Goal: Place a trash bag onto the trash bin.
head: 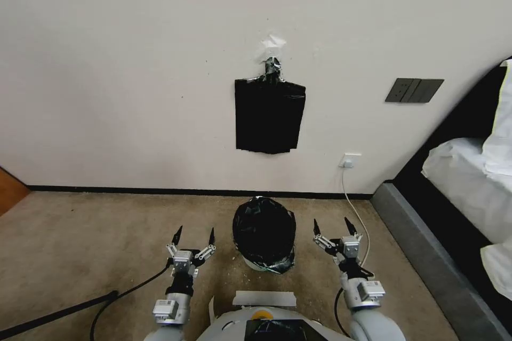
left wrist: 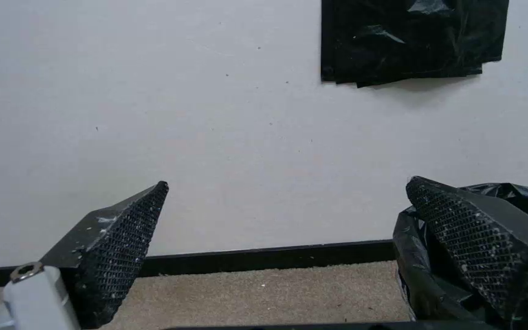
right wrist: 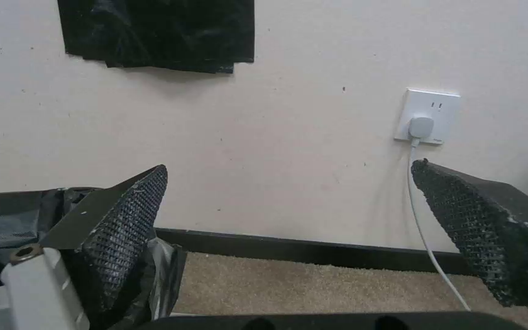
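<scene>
**Bag on bin, grippers clear**

Left gripper (head: 193, 236) and right gripper (head: 334, 226) hang spread wide, holding nothing, either side of the bin (head: 256, 264). Bag (head: 264, 233) sits draped over it, between them, untouched. Rim looks covered, so the task seems near done; fit at the back is hidden. Spare bags (head: 270, 115) hang on the wall beyond.

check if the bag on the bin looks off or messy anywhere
Slightly. The trash bag covers the trash bin unevenly: it droops lower on the robot's right, and a strip of cream bin shows below it. Both the left gripper and right gripper are open beside it, holding nothing.
</scene>
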